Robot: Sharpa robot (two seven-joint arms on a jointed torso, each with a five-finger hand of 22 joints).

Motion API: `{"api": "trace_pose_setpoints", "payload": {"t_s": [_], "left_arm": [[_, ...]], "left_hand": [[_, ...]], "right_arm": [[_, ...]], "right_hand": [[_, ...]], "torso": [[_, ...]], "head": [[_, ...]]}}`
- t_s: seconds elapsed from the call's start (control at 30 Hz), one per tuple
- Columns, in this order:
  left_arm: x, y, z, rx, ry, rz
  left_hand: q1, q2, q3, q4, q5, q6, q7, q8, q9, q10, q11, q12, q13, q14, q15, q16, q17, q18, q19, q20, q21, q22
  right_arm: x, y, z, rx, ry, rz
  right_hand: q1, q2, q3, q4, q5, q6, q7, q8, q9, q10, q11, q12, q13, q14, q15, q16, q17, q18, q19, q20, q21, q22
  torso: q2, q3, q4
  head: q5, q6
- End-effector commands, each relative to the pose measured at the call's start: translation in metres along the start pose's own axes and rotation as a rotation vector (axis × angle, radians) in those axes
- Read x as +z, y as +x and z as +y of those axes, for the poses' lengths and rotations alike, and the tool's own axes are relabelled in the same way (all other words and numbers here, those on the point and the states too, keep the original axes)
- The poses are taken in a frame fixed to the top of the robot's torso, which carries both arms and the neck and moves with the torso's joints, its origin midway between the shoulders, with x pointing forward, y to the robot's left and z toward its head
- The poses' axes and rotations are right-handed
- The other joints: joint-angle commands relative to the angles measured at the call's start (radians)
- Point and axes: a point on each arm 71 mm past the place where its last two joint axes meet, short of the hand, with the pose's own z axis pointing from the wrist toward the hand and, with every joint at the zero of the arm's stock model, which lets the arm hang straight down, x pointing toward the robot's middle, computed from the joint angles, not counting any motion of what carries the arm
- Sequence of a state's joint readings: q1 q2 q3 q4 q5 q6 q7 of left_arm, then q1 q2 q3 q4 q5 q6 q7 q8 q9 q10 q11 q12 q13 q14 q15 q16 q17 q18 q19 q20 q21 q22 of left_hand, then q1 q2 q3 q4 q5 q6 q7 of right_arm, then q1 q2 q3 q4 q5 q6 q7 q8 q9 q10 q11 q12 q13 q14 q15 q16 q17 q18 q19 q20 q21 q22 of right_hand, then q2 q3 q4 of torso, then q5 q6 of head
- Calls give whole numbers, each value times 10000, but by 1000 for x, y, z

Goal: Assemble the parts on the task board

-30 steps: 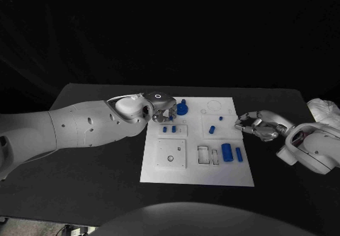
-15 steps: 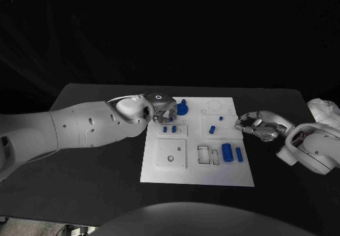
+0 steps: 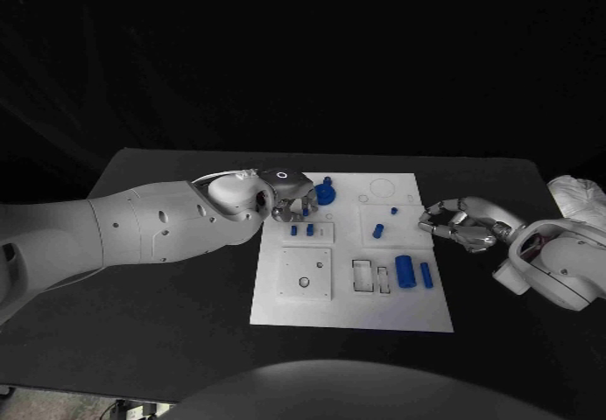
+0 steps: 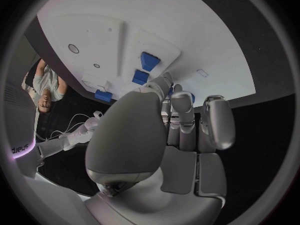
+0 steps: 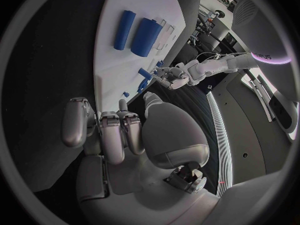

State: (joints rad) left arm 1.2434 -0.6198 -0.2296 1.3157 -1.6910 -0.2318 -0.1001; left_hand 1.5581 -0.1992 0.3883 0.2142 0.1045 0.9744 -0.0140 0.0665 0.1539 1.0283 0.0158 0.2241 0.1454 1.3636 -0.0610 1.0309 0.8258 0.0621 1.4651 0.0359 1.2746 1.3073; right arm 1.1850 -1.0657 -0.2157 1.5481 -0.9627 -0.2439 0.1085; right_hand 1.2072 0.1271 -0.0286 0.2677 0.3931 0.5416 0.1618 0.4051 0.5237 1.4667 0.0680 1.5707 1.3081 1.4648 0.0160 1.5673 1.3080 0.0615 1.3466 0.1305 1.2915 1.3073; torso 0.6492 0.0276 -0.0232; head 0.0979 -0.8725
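The left hand hangs over the white board's upper-left corner, fingers pointed down; I cannot tell whether it grips anything. A blue part stands at its 3 o'clock, two small pegs at 6. The right hand, curled and empty, rests off the board's 3 o'clock edge.

White task board lies flat mid-table. Blue parts sit scattered on it. Most lie outside its recesses.

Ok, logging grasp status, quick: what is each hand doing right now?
Left hand: over the task board, fingers curled; hold cannot be told.
Right hand: beside the board, curled, holding nothing.
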Motion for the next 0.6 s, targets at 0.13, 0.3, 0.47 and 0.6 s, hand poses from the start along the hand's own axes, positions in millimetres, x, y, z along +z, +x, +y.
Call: {"api": "trace_pose_setpoints", "payload": {"t_s": [0.13,0.3,0.47,0.6], "left_arm": [[-2,-1,3,258,-166,-138],[-8,-6,6,303,-79,-952],[-18,-12,12,330,-130,-1707],[-29,-22,19,234,-151,-2499]], "left_hand": [[-67,-179,-147,235,-145,-895,-303,-33,-210,-297,83,-113,-29,-66,23,66,-37,-22,78,109,-26,1835],[-75,-208,-319,382,-170,-1227,-466,-17,-291,-313,104,-62,13,27,40,264,119,-42,126,122,81,1867],[-109,-266,-574,609,-280,-1471,-648,-2,-354,-265,124,32,85,90,45,378,162,-55,167,136,154,1887],[-213,-268,-701,742,-331,-1419,-644,65,-346,-258,109,85,139,138,39,455,211,-64,191,137,201,1899]], "right_arm": [[-1,1,0,-10,-86,61],[-2,-1,0,-25,-151,-101],[-3,-3,0,-50,-246,-356],[-4,-8,4,-100,-420,-690]], "right_hand": [[95,-9,40,34,60,-21,-31,-1,-12,1041,48,1,2627,1060,29,34,2628,159,-89,-3,-41,1600],[116,-30,37,22,60,-27,-32,-3,-16,1041,47,1,2627,1060,27,34,2628,164,-104,-4,-62,1593],[166,-72,30,-3,64,-4,-33,10,-17,1041,46,1,2627,1060,24,34,2628,170,-116,-6,-87,1585],[389,-161,52,-114,65,93,-51,59,-20,1041,31,1,2627,1060,10,34,2628,165,-80,-18,-78,1594]], "torso": [[6,-2,-5],[-6,-15,4],[-12,-22,12],[-23,-38,25]], "head": [[-22,-1],[-34,-1],[-26,-1],[-72,-1]]}}
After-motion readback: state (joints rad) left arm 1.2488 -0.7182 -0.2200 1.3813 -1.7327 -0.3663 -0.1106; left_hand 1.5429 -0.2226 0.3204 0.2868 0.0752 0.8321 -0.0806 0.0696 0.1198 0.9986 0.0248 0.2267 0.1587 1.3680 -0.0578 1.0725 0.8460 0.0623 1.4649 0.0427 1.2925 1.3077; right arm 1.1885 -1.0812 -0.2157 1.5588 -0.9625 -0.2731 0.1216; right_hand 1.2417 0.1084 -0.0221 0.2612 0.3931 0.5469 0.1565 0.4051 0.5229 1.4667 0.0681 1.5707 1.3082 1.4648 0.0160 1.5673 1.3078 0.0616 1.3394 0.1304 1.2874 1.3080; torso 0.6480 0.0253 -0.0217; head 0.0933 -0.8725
